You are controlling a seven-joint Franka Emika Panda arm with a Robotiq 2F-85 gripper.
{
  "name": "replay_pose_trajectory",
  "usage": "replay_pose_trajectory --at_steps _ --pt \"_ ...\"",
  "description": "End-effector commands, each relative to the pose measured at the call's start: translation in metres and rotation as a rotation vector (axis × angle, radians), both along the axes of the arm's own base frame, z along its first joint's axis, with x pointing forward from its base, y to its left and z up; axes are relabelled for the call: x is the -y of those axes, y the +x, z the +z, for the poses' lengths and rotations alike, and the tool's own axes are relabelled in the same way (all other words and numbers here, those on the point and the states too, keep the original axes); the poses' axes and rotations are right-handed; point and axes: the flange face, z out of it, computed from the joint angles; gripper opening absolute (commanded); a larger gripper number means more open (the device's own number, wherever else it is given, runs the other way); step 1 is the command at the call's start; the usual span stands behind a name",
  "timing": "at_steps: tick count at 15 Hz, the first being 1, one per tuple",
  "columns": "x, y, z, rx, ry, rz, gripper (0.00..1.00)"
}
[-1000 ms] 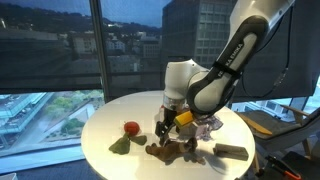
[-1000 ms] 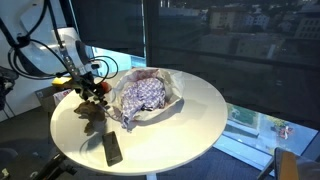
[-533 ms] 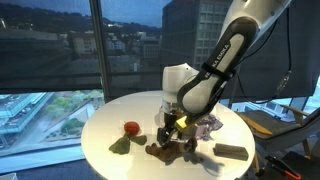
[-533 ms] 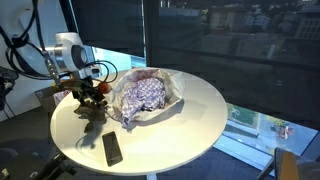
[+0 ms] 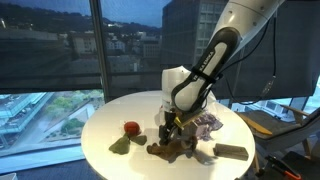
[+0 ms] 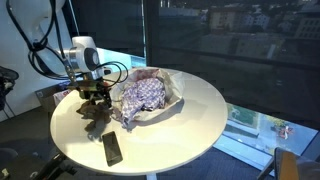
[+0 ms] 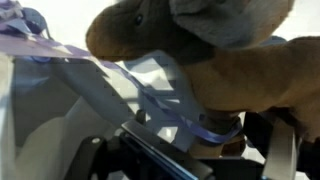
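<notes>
Black Robotiq gripper (image 5: 167, 127) low over a brown plush animal toy (image 5: 172, 150) near the edge of the round white table (image 5: 105, 115), fingers spread wide, clasping nothing. In the wrist view, plush fur close to the fingers. Just beside the toy, a crumpled purple-and-white patterned cloth (image 6: 146, 94). Nearby, 1 red round fruit (image 5: 131, 128), 1 green leafy piece (image 5: 121, 145), 1 dark flat rectangular slab (image 6: 112, 149). Any lettering too small to read.
</notes>
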Motion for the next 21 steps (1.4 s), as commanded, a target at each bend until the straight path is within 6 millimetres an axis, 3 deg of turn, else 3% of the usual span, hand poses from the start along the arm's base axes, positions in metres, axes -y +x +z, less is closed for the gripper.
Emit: replay_pose_trajectory --at_steps 1,6,8,16,19,21 --pt "0.018 0.024 -0.012 -0.019 0.023 -0.004 1.0" --pt "0.022 0.032 -0.022 -0.064 0.068 -0.008 1.0" --pt "0.017 0.028 -0.019 -0.079 0.079 -0.003 0.72" --pt "-0.002 0.013 -0.012 -0.095 0.132 -0.014 0.12" --pt "-0.004 0.011 -0.005 -0.092 0.15 -0.043 0.04" --pt "-0.006 0.006 0.007 -0.085 0.134 -0.047 0.04"
